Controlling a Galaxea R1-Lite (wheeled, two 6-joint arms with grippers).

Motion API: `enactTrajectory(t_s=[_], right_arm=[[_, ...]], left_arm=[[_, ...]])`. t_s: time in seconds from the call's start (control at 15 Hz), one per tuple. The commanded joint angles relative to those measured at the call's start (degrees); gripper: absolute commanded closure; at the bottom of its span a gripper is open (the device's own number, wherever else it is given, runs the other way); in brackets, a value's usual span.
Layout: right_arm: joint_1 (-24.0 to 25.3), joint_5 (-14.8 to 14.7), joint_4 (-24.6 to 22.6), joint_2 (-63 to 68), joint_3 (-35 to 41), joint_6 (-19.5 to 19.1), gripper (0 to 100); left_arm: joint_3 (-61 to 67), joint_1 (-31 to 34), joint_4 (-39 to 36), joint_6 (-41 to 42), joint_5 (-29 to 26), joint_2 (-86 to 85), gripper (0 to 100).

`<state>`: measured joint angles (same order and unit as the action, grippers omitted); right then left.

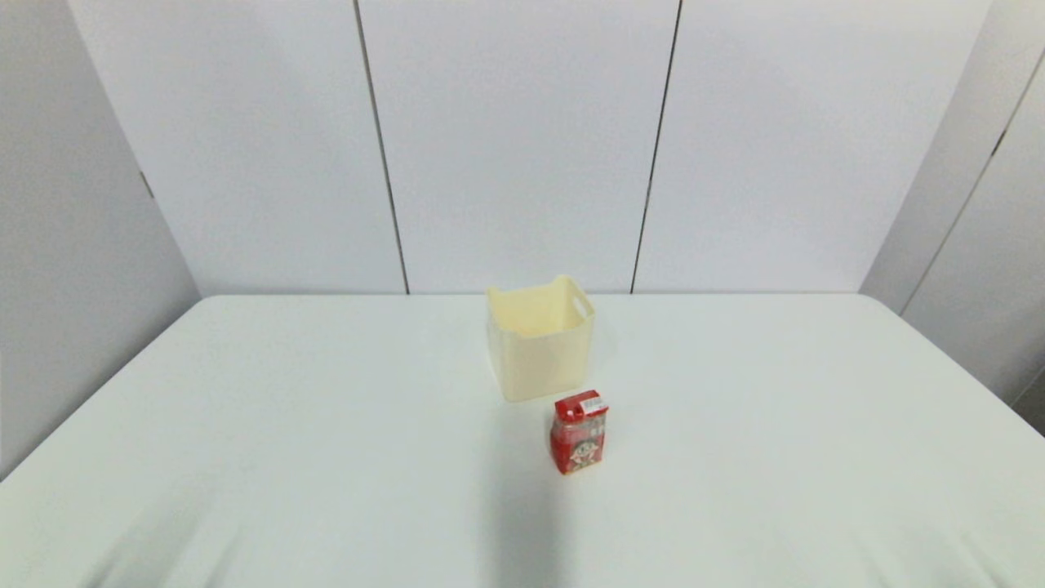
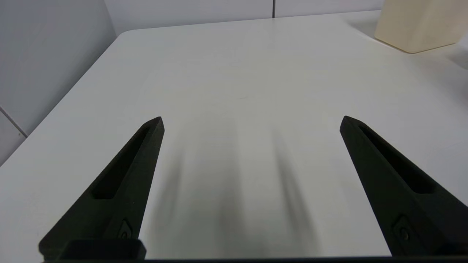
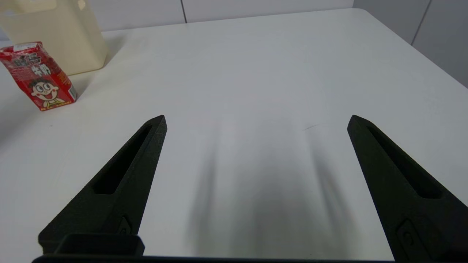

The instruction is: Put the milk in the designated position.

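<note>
Milk, a small red drink carton with a cartoon child's face (image 1: 580, 433), stands upright on the white desk (image 1: 326, 425), just in front of the cream-yellow plastic bin with handle slots (image 1: 540, 339) and slightly to its right. Both arms are parked low over bare desk, out of the head view: left tool (image 2: 251, 122) and right tool (image 3: 257, 121) hold nothing, fingers spread wide.

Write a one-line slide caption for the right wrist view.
Right gripper open above bare white table; upright milk stands off to one side, before the cream bin.
</note>
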<state>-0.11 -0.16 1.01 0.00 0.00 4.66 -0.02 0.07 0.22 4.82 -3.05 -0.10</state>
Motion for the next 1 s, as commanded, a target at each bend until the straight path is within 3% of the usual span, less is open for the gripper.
enactTrajectory(t_s=[0.07, 0.6, 1.0], right_arm=[[0.02, -0.02, 0.04, 0.09, 0.00, 0.00, 0], [0.02, -0.46, -0.05, 0.09, 0.00, 3.08, 0], [0.02, -0.63, -0.05, 0.09, 0.00, 2.99, 0]], left_arm=[[0.02, 0.01, 0.04, 0.02, -0.03, 0.01, 0], [0.02, 0.01, 0.04, 0.02, -0.03, 0.01, 0], [0.02, 0.01, 0.04, 0.02, -0.03, 0.01, 0]])
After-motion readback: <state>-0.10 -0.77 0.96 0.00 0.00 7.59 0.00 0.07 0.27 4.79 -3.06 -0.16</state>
